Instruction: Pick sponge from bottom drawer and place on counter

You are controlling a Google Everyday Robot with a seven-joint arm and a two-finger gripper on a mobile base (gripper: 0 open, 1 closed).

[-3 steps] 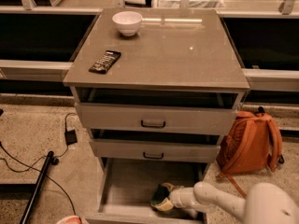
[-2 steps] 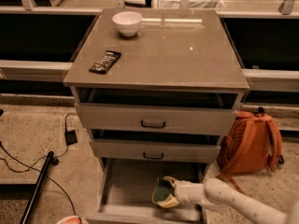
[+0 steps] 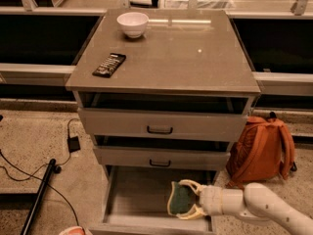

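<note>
The bottom drawer [image 3: 129,199] is pulled open below two shallower drawers with black handles. My gripper [image 3: 177,199] reaches in from the lower right, over the drawer's right half. Its pale fingers [image 3: 186,183] are closed around the sponge [image 3: 181,199], whose dark green face shows between them, held upright above the drawer floor. The counter [image 3: 190,53] is the glossy grey-brown top of the cabinet, well above the gripper.
A white bowl [image 3: 132,23] stands at the counter's back left and a flat black bar [image 3: 109,64] lies near its left edge. An orange backpack [image 3: 261,148] leans on the floor to the right of the cabinet. Black cables [image 3: 49,170] lie on the floor at left.
My arm has drawn back to the right and lifted the sponge off the drawer floor; the sponge now stands upright between the fingers.
</note>
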